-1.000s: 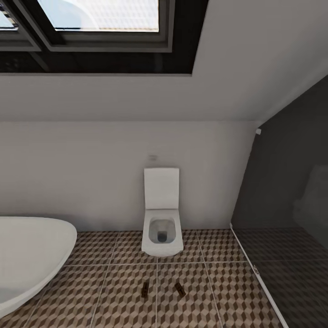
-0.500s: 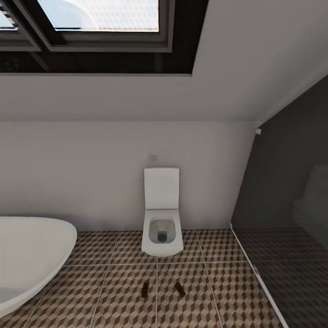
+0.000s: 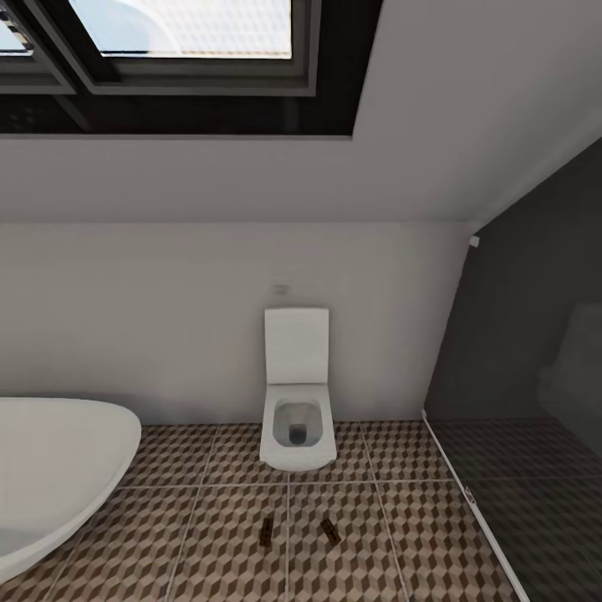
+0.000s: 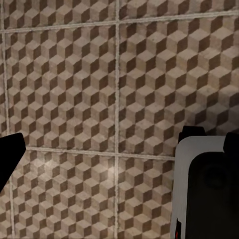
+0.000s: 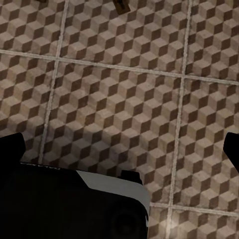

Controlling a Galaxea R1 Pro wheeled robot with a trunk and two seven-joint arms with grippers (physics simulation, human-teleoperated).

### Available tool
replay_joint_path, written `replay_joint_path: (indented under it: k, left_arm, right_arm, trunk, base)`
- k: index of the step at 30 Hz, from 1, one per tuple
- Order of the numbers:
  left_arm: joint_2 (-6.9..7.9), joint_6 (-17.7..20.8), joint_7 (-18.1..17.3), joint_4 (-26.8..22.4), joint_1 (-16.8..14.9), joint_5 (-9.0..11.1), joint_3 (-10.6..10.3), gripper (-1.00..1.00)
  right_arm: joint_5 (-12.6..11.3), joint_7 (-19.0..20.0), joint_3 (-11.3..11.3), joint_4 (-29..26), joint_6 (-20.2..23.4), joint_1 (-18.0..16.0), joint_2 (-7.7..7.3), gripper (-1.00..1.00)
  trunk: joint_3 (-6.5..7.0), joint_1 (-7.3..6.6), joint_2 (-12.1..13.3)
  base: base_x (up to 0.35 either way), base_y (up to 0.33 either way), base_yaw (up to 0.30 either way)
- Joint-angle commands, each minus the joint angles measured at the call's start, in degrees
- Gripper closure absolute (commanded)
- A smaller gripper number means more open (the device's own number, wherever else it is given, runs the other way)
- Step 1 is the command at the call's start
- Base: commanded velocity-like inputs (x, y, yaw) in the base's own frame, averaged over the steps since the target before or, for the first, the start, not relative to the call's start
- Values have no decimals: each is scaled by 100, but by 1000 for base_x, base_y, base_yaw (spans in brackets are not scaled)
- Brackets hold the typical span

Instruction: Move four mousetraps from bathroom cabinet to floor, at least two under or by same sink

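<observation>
two traps (image 3: 267,531) (image 3: 330,532) on floor (image 3: 209,502) by toilet (image 3: 297,418), no sink near. my grippers: wide apart, holding nothing. risk: traps end up away from sink; base may run over them.

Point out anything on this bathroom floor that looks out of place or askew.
Two mousetraps lie loose on the bathroom floor in front of the toilet. The left mousetrap and the right mousetrap sit apart, either side of a grout line, angled differently, the right one more skewed. No sink is visible near them; nothing looks spilled or damaged.
</observation>
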Motion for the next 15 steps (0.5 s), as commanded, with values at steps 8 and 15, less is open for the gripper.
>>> replay_joint_path:
  k: [8, 15]
  left_arm:
    - [-39, -20, 5, 15, -6, 10, -34, -100]
    - [-142, -13, -2, 18, -6, 13, -33, -100]
  right_arm:
    - [-48, -15, 51, 5, -19, -6, 4, -100]
    - [-48, -18, 49, 6, -19, -6, -3, -100]
  trunk:
    - [-13, 3, -13]
    - [-13, 3, -13]
  base:
    - [0, 0, 0]
    - [0, 0, 0]
